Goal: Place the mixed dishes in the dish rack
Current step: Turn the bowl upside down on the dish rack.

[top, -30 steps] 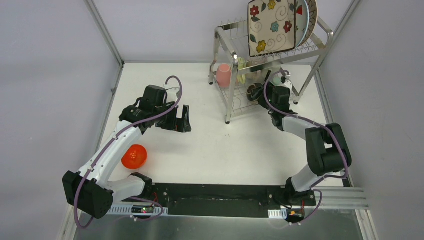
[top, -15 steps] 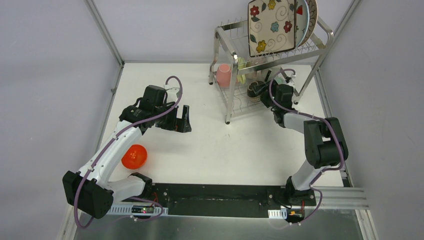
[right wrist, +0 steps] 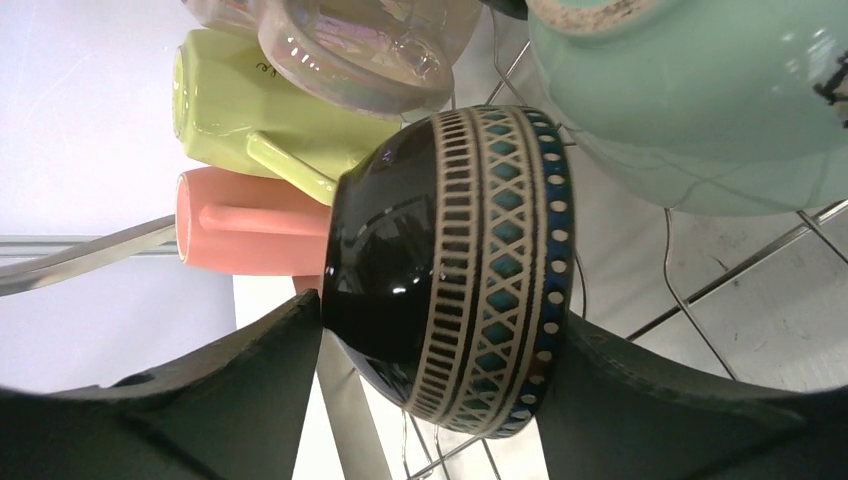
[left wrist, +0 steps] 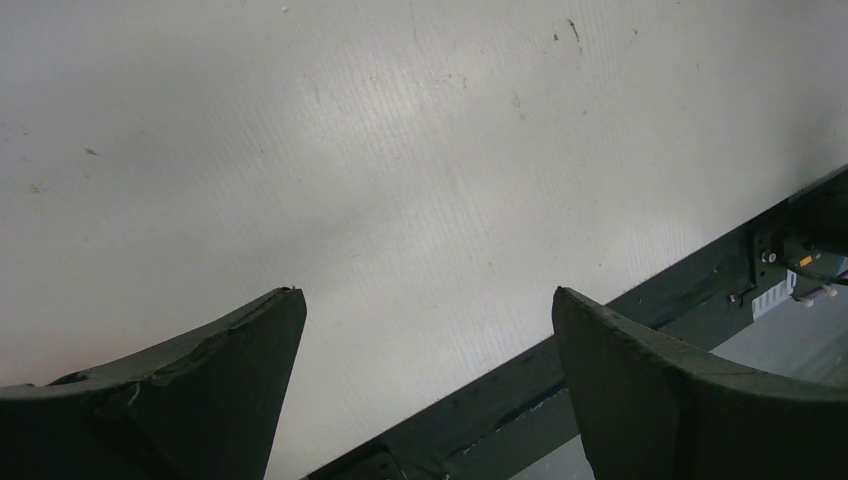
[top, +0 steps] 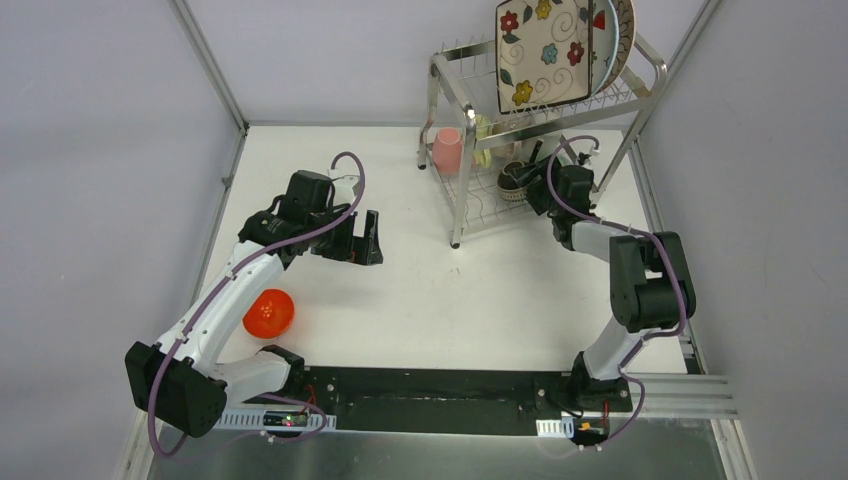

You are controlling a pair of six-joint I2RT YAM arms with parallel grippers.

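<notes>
A dark brown bowl (right wrist: pixel 450 270) with a cream and teal patterned band stands upside down in the lower tier of the dish rack (top: pixel 455 205). My right gripper (right wrist: pixel 440 320) is opening round it, one finger at its base and one at its rim. From above, the bowl (top: pixel 513 178) sits just inside the rack in front of the right gripper (top: pixel 532 186). My left gripper (top: pixel 365 238) hangs open over bare table, with nothing between its fingers (left wrist: pixel 240 370). An orange bowl (top: pixel 268 313) rests on the table under the left arm.
The rack's top tier holds a square floral plate (top: pixel 545 55) with a round plate (top: pixel 624 30) behind it. On the lower tier are a pink cup (right wrist: pixel 250 220), a yellow-green cup (right wrist: pixel 250 100), a pale glossy cup (right wrist: pixel 350 50) and a mint bowl (right wrist: pixel 700 100), all close round the brown bowl.
My right arm has carried the brown bowl a little deeper into the rack's lower tier. The left arm has not moved.
</notes>
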